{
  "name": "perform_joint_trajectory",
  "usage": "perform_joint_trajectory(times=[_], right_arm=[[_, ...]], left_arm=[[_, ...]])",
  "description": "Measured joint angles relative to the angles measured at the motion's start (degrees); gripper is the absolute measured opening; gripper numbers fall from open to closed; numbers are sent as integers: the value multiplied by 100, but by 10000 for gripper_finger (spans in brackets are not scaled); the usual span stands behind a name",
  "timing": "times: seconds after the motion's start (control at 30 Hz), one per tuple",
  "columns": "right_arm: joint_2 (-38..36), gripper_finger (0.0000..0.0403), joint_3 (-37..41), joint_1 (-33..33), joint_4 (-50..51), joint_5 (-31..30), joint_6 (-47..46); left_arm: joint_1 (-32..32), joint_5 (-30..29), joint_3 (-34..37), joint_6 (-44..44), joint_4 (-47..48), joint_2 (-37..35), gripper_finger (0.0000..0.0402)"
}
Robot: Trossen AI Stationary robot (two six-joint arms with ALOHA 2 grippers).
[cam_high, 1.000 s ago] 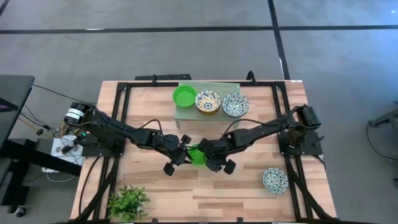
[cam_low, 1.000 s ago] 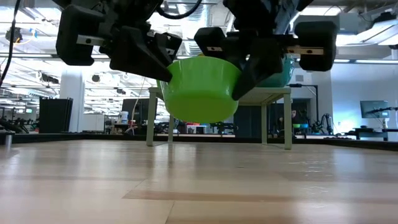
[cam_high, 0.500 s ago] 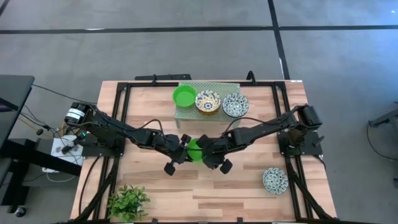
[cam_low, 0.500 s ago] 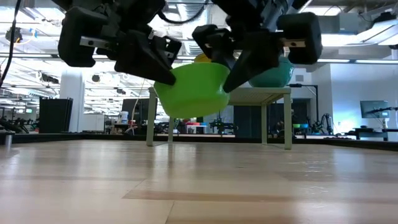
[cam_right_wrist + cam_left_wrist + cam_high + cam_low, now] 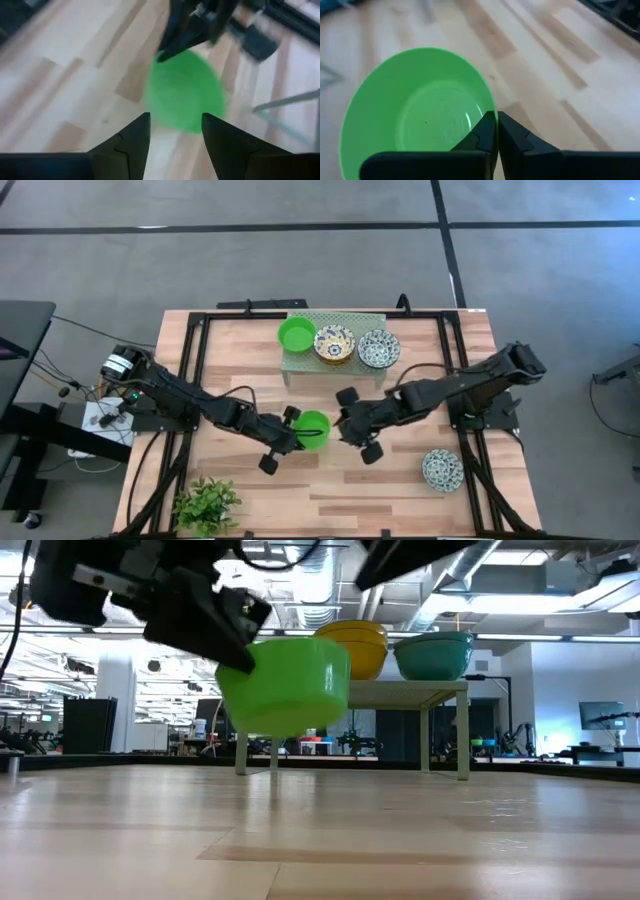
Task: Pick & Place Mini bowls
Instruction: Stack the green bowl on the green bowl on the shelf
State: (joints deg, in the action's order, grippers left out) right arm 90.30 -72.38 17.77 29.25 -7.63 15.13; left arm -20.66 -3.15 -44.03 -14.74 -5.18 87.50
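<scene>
A pale green perforated rack (image 5: 335, 320) is seen at the far middle of the wooden table (image 5: 400, 490), raised on thin legs (as the low view shows). A small leafy plant (image 5: 205, 506) is set at the near left corner. Cables and a small box (image 5: 100, 418) are seen beside the table's left edge.

Even, bright overhead light falls on the table (image 5: 400, 480), casting only faint, soft shadows. In the low view, ceiling lights glare white behind dark, backlit arms. The right wrist view is smeared by motion blur, and the green bowl (image 5: 186, 95) is soft-edged. The left wrist view's background is out of focus.
</scene>
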Motion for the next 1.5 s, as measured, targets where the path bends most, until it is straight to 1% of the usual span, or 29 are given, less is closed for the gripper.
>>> perform_joint_trajectory(times=[0.1,0.2,0.3,0.37,0.43,0.53,0.6,0.67,0.73,0.83,0.9,1.0,1.03,1.13,1.17,1.27,1.5], right_arm=[[-283,164,2,107,621,-2,-581],[-536,154,2,139,1117,-14,-1283],[-688,142,2,146,1566,-4,-2085],[-757,132,2,174,1894,1,-2456],[-789,118,7,202,2308,5,-2641],[-792,94,11,215,2777,1,-2714],[-792,76,11,212,2997,-36,-2705],[-792,59,11,142,3126,-180,-2632],[-796,43,11,49,3241,-266,-2546],[-835,15,12,-125,3395,-279,-2561],[-867,4,13,-205,3534,-279,-2563],[-921,9,13,-280,3607,-279,-2570],[-933,11,13,-297,3656,-277,-2570],[-963,12,13,-334,3695,-279,-2458],[-971,11,13,-334,3707,-283,-2395],[-979,5,13,-331,3693,-281,-2188],[-979,4,106,-327,3607,-281,-2166]], left_arm=[[-190,-873,0,6,99,-330,9],[-252,-1408,0,57,249,-916,10],[-247,-1656,0,145,322,-1631,10],[-212,-1817,0,-77,390,-2106,8],[-109,-2013,-2,-303,489,-2547,8],[325,-2195,-7,-326,834,-3053,9],[731,-2198,-7,-328,1088,-3173,8],[1156,-1978,-36,-343,1354,-3151,8],[1593,-1743,-237,-362,1699,-2989,8],[2100,-1725,-701,-697,2078,-2656,8],[2384,-1695,-1103,-733,2224,-2414,8],[2756,-1610,-1756,-752,2873,-2086,8],[2884,-1426,-1908,-753,3054,-1969,8],[3180,-630,-2191,-752,3350,-1708,8],[3245,-502,-2257,-752,3373,-1622,8],[3469,-474,-2346,-752,3470,-1329,8],[3755,-470,-2365,-752,3469,-888,8]])
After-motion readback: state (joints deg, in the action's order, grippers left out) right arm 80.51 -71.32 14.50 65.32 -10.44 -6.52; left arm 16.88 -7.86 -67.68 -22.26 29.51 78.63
